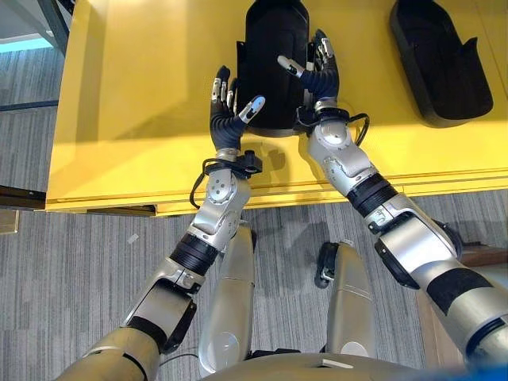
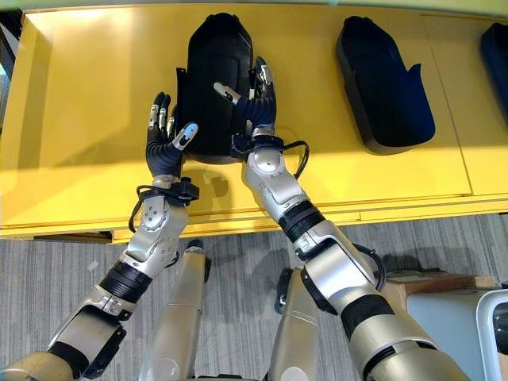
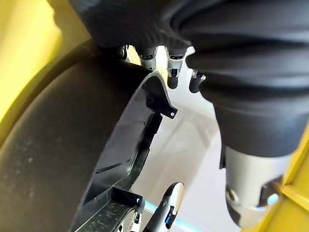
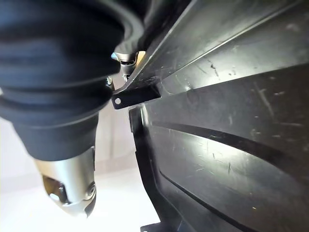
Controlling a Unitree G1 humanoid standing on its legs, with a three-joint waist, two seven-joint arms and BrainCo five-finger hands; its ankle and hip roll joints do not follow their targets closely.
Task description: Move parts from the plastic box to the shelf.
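A long black plastic part (image 1: 270, 55) lies on the yellow shelf (image 1: 119, 103), with a hand against each long side. My left hand (image 1: 226, 119) stands at its left near corner, fingers straight and thumb spread toward the part. My right hand (image 1: 319, 75) is pressed to the right side, fingers straight, thumb reaching over the top. The left wrist view looks along the part's curved shell (image 3: 58, 159) and thin rim, with the fingertips (image 3: 171, 72) beyond that rim. In the right wrist view the ribbed black surface (image 4: 231, 135) is very close.
A second black part (image 2: 382, 83) lies on the shelf to the right, and a third dark one (image 2: 496, 48) shows at the far right edge. The shelf's front edge (image 1: 262, 198) runs just behind my wrists. A cardboard box (image 2: 432, 284) sits on the grey carpet at lower right.
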